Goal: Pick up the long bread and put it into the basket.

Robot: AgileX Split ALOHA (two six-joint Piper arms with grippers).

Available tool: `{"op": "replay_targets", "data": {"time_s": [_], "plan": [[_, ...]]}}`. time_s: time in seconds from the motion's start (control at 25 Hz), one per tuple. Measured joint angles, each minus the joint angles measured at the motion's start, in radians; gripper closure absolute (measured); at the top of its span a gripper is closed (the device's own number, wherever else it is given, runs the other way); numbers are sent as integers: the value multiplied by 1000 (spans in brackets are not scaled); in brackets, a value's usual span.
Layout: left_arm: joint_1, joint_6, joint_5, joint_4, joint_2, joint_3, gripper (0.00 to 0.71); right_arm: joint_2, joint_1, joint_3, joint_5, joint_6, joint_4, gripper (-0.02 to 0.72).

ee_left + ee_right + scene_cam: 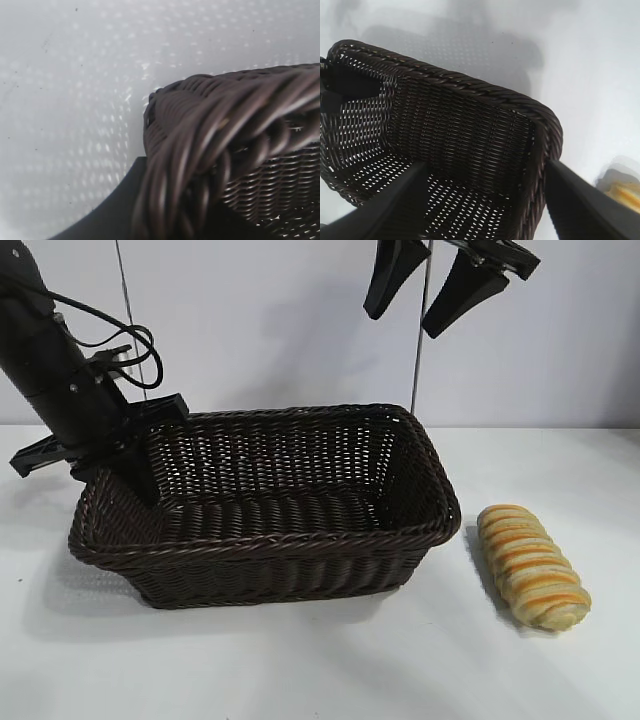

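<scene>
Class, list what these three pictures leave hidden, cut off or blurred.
1. Left pincer: exterior view, its tips are hidden by the basket wall; left wrist view, the blurred rim fills the lower right of the frame.
2. Right pincer: exterior view, its arm is cut off by the top edge.
3. Long bread: right wrist view, blurred and cut off by the frame edge.

The left gripper (128, 462) clamps its fingers over the left end rim of the basket (300, 540) on a white surface (320, 670). The right gripper (428, 285) hangs high above, fingers spread, with the long bread (531, 565) lying well below them, beside the basket.
</scene>
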Motion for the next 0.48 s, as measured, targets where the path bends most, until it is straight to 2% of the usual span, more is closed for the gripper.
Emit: {"op": "replay_targets", "data": {"time_s": [0.2, 0.28, 0.36, 0.48], "plan": [[0, 0, 22, 1, 0, -2, 601, 0, 0, 0, 0, 0, 0, 218], [0, 0, 37, 1, 0, -2, 569, 0, 0, 0, 0, 0, 0, 218], [0, 0, 52, 1, 0, -2, 499, 0, 0, 0, 0, 0, 0, 218], [0, 0, 62, 0, 0, -2, 318, 0, 0, 0, 0, 0, 0, 218]]}}
